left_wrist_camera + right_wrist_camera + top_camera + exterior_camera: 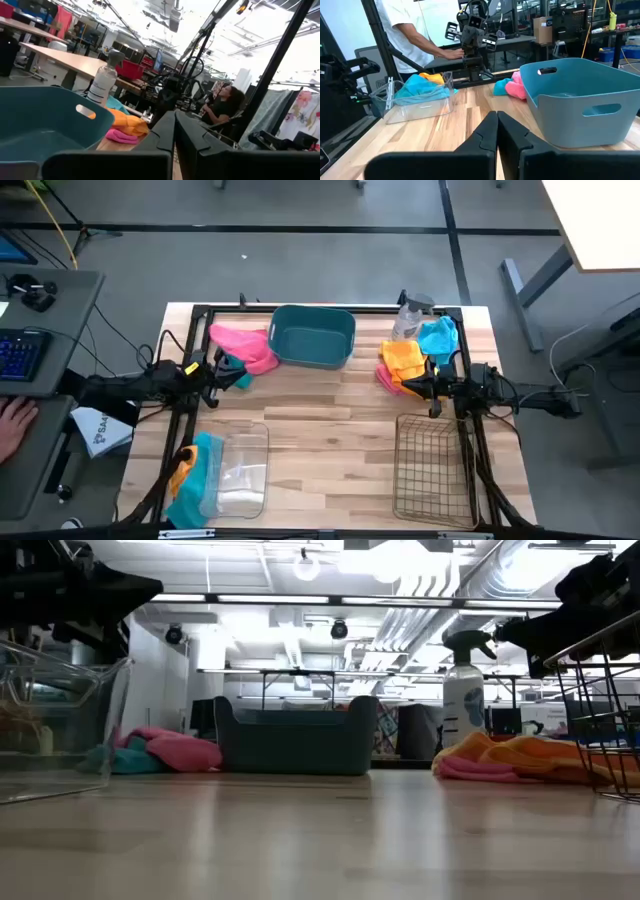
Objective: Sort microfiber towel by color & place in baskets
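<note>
The teal tub (313, 335) stands at the far middle of the table. The clear bin (238, 470) is at the near left, with teal and orange towels (195, 468) over its left side. The bronze wire basket (432, 468) is at the near right. A pink towel (243, 346) lies on a teal one left of the tub. Orange (403, 360), pink and blue (438, 338) towels lie in a heap right of it. My left gripper (215, 372) is shut beside the pink towel. My right gripper (407, 387) is shut beside the orange heap. Both hang above the table.
A clear spray bottle (410, 315) stands at the far right, behind the orange heap. The bare wood in the table's middle (320, 430) lies between bin and basket. A person's hand (12, 420) rests at a desk beyond the left edge.
</note>
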